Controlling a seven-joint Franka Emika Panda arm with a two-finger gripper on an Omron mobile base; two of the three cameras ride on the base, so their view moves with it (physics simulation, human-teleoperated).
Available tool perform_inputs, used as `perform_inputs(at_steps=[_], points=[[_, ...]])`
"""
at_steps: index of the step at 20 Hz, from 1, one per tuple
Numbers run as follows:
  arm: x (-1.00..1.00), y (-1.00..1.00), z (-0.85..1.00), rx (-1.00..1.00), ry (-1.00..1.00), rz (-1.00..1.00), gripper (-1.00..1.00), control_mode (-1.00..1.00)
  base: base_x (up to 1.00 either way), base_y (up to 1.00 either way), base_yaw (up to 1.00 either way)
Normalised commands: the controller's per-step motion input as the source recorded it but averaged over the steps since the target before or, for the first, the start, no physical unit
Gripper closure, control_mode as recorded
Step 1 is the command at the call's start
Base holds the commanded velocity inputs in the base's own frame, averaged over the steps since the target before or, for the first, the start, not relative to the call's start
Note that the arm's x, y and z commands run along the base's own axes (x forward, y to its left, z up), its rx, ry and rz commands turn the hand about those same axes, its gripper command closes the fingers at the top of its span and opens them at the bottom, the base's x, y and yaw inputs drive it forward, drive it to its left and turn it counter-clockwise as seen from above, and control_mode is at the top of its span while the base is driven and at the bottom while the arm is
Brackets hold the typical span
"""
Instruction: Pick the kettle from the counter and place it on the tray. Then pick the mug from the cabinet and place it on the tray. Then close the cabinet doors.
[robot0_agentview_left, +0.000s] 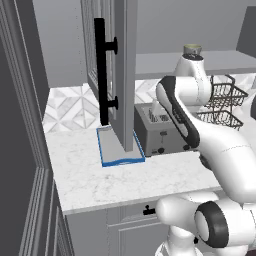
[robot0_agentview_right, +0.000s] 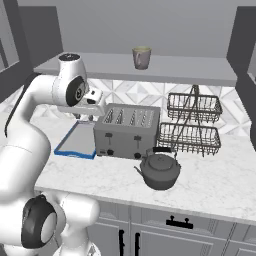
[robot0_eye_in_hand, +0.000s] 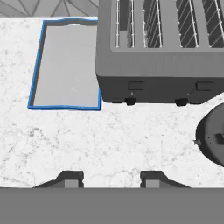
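The dark grey kettle (robot0_agentview_right: 160, 172) sits on the white counter (robot0_agentview_right: 215, 180) in front of the toaster's right end; its rounded edge shows at the right of the hand view (robot0_eye_in_hand: 212, 135). The blue-rimmed tray (robot0_eye_in_hand: 65, 74) lies empty left of the toaster (robot0_agentview_right: 75, 142). My gripper (robot0_eye_in_hand: 111, 177) hangs open above the counter, in front of the tray and toaster, with nothing between its fingers. The mug (robot0_agentview_right: 141, 57) stands on the open cabinet's shelf (robot0_agentview_right: 190, 70). One cabinet door (robot0_agentview_left: 122, 75) with a black bar handle (robot0_agentview_left: 101, 70) swings out over the tray.
A grey four-slot toaster (robot0_agentview_right: 127, 131) stands between tray and kettle. A black two-tier wire basket rack (robot0_agentview_right: 192, 122) stands behind the kettle to the right. The other open door (robot0_agentview_right: 245, 40) is at the far right. Drawers with black pulls (robot0_agentview_right: 179, 222) run under the counter.
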Motion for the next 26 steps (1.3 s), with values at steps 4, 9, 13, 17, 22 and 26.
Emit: perform_inputs(at_steps=[4,9,13,17,22,26], points=[[-0.25,0.0,-0.02,0.0,-0.08,0.0,-1.0,-1.0,0.0,0.0,0.0],[-0.95,-0.2,0.1,0.11,-0.81,-0.04,-1.0,-1.0,0.0,0.0,0.0],[-0.58,-0.15,0.5,0.06,-0.63,-0.12,-1.0,-1.0,0.0,0.0,0.0],[-0.04,-0.19,0.62,-0.02,-0.26,-0.24,-1.0,-1.0,0.0,0.0,0.0],[0.0,-0.3,0.69,-0.1,-0.13,-0.24,-1.0,-1.0,0.0,0.0,0.0],[0.0,-0.4,0.48,-0.01,-0.17,-0.05,-1.0,-1.0,0.0,0.0,0.0]])
